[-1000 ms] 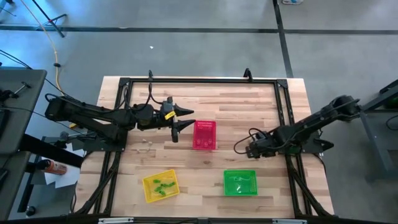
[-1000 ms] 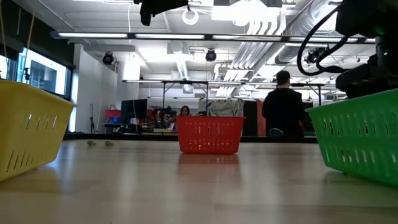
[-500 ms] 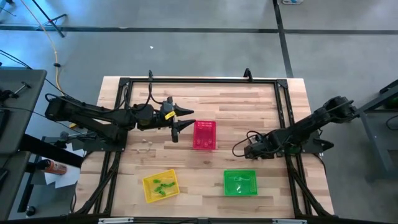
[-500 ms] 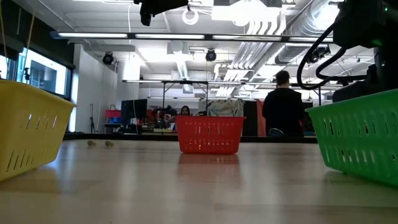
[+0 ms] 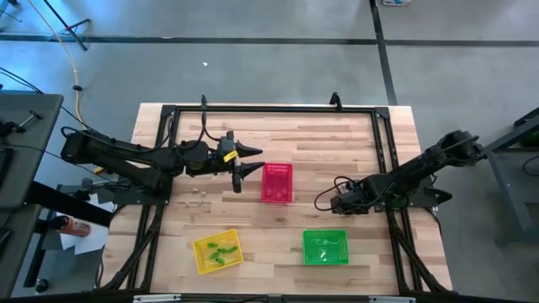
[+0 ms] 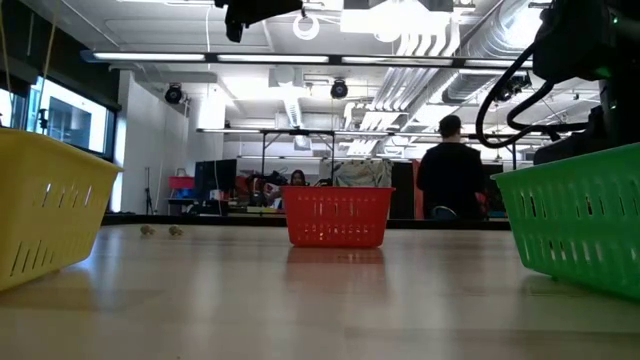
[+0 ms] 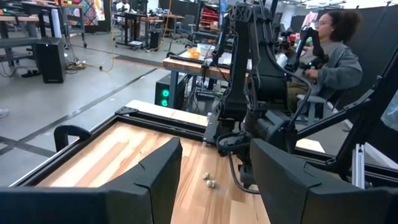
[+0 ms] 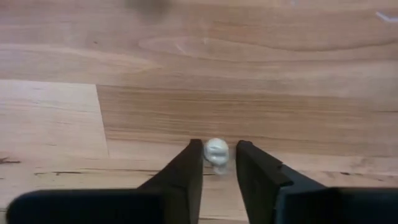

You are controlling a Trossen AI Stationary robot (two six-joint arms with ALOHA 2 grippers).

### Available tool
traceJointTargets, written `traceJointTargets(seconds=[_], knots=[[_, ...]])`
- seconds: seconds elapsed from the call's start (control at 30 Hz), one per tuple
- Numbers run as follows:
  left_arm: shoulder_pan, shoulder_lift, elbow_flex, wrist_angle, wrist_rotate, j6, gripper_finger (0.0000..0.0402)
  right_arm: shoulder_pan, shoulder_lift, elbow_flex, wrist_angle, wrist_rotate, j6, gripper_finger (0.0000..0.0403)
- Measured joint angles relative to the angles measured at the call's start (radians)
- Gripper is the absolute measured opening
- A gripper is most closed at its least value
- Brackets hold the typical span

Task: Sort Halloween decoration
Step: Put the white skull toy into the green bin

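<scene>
A pale whitish trinket (image 8: pixel 216 152) lies on the wood right of the red basket (image 5: pixel 277 183). My right gripper (image 8: pixel 219 148) points down at it, a fingertip on each side; it stands at the table's right (image 5: pixel 324 202). My left gripper (image 5: pixel 248 167) hangs level and open above the table, just left of the red basket, nothing between its fingers (image 7: pixel 216 146). Two more pale trinkets (image 5: pixel 198 190) rest on the table at the left. The yellow basket (image 5: pixel 217 251) holds green trinkets. The green basket (image 5: pixel 325 247) stands near the front right. My right gripper is closing on the pale trinket's two sides (image 8: pixel 208 154) with its fingertips (image 8: pixel 186 171), only at their free ends. The fingers come from above, pointing down. The trinket sits on the table.
A black frame (image 5: pixel 269 108) runs round the tabletop. Two small pale trinkets (image 7: pixel 209 180) lie on the wood near the right arm's gripper in the left wrist view. People sit and stand in the room beyond the table (image 6: pixel 452 170).
My right arm has sunk a little toward the table and its wrist has rolled slightly. A person in the room behind has shifted a little.
</scene>
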Motion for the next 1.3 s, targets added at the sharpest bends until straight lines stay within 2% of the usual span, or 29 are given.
traceJointTargets(seconds=[0.13, 0.33, 0.83, 0.97, 1.1, 1.3], knots=[[0.000, 0.000, 0.000, -0.017, 0.000, -0.011, 0.0182, 0.000, 0.000, -0.001, 0.002, 0.003, -0.002, 0.0064], [0.000, 0.000, 0.000, -0.019, 0.003, -0.024, 0.0182, 0.000, 0.000, -0.001, 0.004, 0.003, -0.015, 0.0053], [0.000, 0.000, 0.000, -0.019, 0.003, -0.035, 0.0182, -0.001, 0.004, 0.025, -0.022, 0.004, -0.056, 0.0051], [0.000, 0.000, 0.000, -0.019, 0.003, -0.035, 0.0182, -0.001, 0.005, 0.046, -0.047, 0.046, -0.076, 0.0050], [0.000, 0.000, 0.000, -0.020, 0.004, -0.035, 0.0182, -0.001, 0.004, 0.061, -0.047, 0.044, -0.093, 0.0050], [0.000, 0.000, 0.000, -0.019, 0.069, -0.035, 0.0182, -0.001, 0.004, 0.107, -0.051, 0.048, -0.207, 0.0050]])
